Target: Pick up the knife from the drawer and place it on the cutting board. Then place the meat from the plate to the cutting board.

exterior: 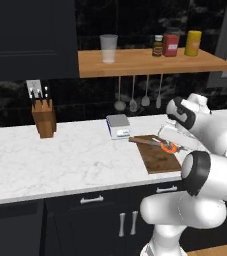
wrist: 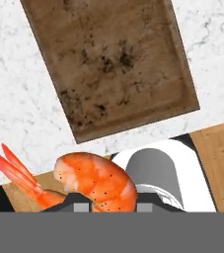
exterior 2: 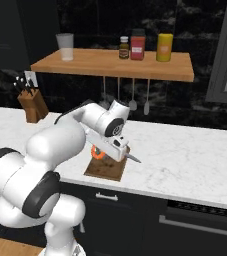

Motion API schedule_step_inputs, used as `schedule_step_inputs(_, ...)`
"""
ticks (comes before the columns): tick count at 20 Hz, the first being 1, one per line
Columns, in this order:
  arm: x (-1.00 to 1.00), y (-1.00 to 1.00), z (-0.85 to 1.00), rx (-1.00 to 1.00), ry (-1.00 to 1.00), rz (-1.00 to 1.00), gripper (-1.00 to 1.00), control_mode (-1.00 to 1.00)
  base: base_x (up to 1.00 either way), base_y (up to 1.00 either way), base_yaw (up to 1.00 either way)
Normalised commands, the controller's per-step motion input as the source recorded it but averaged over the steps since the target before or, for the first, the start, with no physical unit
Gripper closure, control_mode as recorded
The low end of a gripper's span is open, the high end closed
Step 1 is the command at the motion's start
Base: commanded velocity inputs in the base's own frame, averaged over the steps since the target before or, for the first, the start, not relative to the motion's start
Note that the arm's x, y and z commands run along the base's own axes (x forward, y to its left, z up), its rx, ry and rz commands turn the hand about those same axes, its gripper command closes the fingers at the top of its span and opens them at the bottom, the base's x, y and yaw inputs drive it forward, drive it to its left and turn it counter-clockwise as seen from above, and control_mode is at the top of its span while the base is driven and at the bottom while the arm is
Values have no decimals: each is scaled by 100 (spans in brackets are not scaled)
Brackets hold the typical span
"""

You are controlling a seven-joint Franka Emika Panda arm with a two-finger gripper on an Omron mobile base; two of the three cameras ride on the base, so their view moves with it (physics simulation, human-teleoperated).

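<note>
Orange-red, the meat (wrist: 91, 182) sits pinched in your narrowed gripper (wrist: 108, 206) above the cutting board (wrist: 114, 64), where the knife (exterior: 146, 141) already lies (by my reading, the second step), so lower it onto bare wood before you release.

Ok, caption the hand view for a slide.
Gripper shut on the meat, held above the cutting board.

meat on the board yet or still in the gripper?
In the gripper: hand view shows the meat at its fingertips, above the cutting board.
</note>
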Motion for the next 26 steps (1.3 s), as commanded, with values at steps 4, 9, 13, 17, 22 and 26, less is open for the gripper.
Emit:
schedule_step_inputs(4,85,24,-72,-8,0,6,100,-100,0,0,0)
schedule_step_inputs(9,76,5,-51,-3,-7,3,100,-100,0,0,0)
schedule_step_inputs(13,59,0,-39,-2,-7,0,100,-100,0,0,0)
schedule_step_inputs(17,8,0,-28,-1,-7,0,100,-100,0,0,0)
schedule_step_inputs(22,0,0,-26,-1,-2,0,100,-100,0,0,0)
schedule_step_inputs(26,0,0,-25,-1,0,0,-100,-100,0,0,0)
